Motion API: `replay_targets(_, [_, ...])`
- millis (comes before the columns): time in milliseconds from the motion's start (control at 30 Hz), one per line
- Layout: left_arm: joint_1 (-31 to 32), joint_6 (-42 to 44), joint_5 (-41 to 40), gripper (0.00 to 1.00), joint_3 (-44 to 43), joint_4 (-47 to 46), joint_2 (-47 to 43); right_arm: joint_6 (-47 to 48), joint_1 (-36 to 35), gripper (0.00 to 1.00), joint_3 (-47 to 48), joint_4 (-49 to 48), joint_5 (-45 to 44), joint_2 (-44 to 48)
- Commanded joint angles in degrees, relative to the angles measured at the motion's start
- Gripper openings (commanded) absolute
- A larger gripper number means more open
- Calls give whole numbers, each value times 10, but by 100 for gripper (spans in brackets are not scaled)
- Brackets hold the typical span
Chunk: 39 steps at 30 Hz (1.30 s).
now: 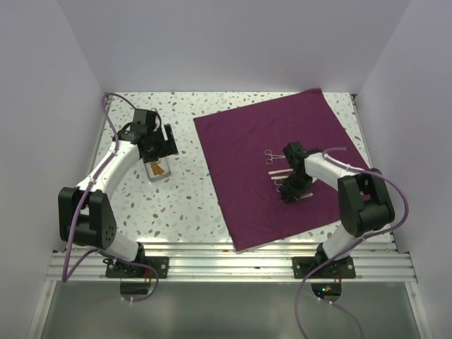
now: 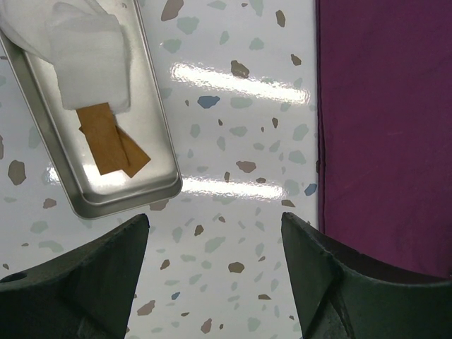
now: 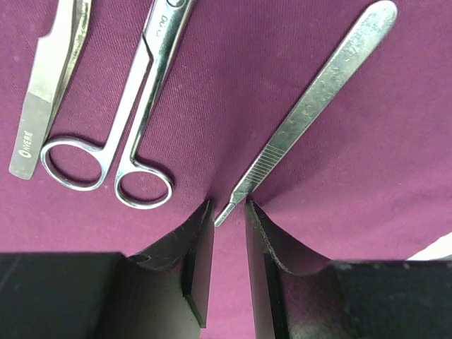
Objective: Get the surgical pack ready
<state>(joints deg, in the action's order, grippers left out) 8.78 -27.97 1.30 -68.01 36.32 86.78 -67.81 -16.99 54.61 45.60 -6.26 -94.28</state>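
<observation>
A lab robot cell: plain white walls (image 1: pixel 233 42) around a speckled table (image 1: pixel 180 205), aluminium rail (image 1: pixel 226 265) along its near edge.

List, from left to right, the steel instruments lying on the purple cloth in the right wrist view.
Flat steel tweezers-like instrument with stamped lettering → steel scissors with two ring handles → slim steel scalpel handle with a ribbed grip.

We see a white tabletop (image 1: pixel 176 205) speckled with grey and brown flecks. Plain white walls (image 1: pixel 233 42) enclose it on three sides, and ribbed aluminium rails (image 1: pixel 233 258) run along its near edge.
</observation>
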Motion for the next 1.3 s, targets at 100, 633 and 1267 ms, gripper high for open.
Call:
replay_targets(100, [3, 3, 6, 79, -6, -13, 1, -21, -2, 27, -7, -16, -11, -40])
replay_targets(633, [3, 11, 19, 79, -7, -3, -6, 4, -2, 0, 25, 72, -22, 19])
replay_targets(1267, [3, 13, 39, 79, 11, 12, -32, 89, -1, 0, 17, -1, -59, 21])
